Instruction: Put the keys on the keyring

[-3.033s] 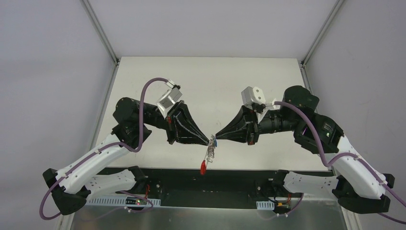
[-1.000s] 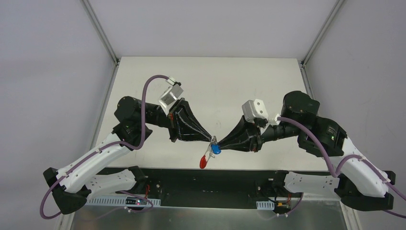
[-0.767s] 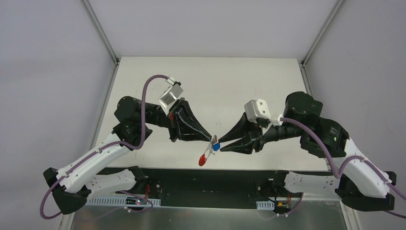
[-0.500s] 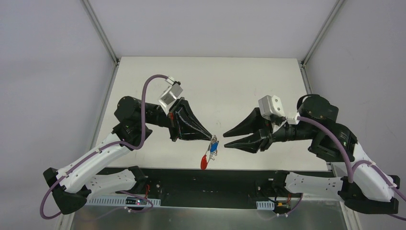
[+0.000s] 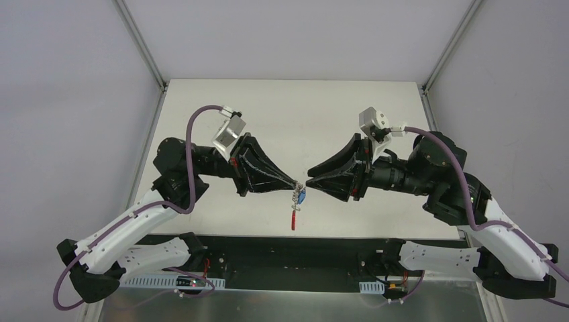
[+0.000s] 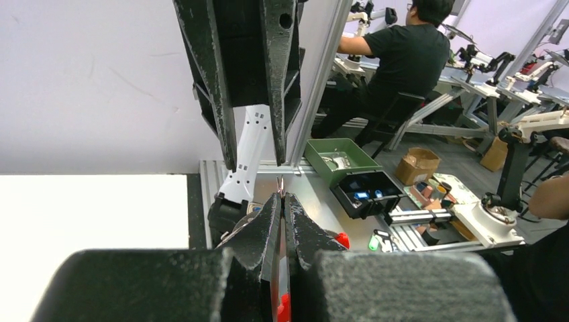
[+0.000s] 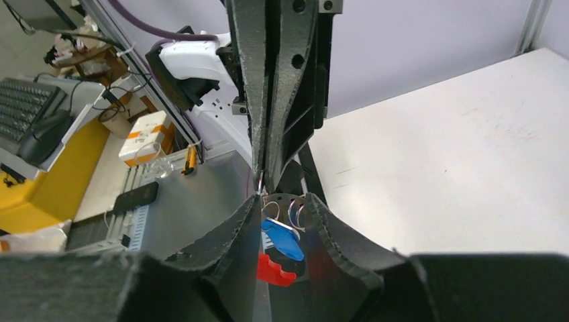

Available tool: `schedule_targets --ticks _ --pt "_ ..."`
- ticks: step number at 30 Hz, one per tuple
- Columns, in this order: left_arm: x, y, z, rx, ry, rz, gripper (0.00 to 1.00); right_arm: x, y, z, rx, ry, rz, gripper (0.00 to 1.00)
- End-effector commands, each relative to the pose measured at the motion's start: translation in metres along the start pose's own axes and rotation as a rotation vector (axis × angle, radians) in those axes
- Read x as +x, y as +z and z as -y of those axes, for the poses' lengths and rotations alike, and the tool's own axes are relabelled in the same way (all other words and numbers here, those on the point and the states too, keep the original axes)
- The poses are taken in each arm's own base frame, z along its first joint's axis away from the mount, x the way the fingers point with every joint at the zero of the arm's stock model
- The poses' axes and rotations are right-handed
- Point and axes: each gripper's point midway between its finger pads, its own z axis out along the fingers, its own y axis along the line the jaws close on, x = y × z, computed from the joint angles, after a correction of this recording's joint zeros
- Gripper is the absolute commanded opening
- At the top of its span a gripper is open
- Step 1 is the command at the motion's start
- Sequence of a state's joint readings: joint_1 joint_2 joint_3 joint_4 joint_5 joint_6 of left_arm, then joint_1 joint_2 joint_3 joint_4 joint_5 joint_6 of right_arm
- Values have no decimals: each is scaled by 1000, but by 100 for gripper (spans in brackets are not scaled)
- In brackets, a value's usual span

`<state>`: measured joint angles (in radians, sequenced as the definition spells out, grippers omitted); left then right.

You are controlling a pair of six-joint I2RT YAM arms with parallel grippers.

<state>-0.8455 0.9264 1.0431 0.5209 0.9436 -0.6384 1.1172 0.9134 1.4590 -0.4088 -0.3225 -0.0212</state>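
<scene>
My left gripper point(image 5: 295, 185) is shut on the keyring's silver wire rings point(image 5: 295, 195) and holds them above the table's near edge. The blue tag of the keys point(image 5: 302, 197) hangs beside the rings, and the red strip point(image 5: 294, 220) dangles below. My right gripper point(image 5: 308, 178) is open, tip to tip with the left one. In the right wrist view its jaws point(image 7: 284, 201) stand apart around the rings point(image 7: 295, 213), blue tag point(image 7: 282, 243) and red strip point(image 7: 274, 270). The dark key blade is not clear. In the left wrist view the fingers point(image 6: 282, 196) are pressed together with wire poking out.
The white table point(image 5: 288, 114) stretches behind both grippers. A black strip point(image 5: 288, 245) with the arm bases runs along its near edge. Grey walls and metal frame posts point(image 5: 141, 47) enclose the back and sides.
The right gripper let go of the blue tag, opened and drew back right. It has now come back to the hanging bunch, still open. The left gripper rose slightly, and the red strip now hangs straight down.
</scene>
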Motion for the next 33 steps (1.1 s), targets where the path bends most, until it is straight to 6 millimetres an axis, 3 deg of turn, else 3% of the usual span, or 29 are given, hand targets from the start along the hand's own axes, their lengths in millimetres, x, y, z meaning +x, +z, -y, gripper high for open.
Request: schedule_targets --ticks 1,16,33 --pt "-29 0 13 0 122 93 0 -27 -1 -5 11 122 125 32" --pt "-38 -11 6 -107 173 162 0 -30 12 -19 -102 147 171 29" --pt "-41 -16 0 -163 202 187 0 -27 27 -17 -112 145 160 24"
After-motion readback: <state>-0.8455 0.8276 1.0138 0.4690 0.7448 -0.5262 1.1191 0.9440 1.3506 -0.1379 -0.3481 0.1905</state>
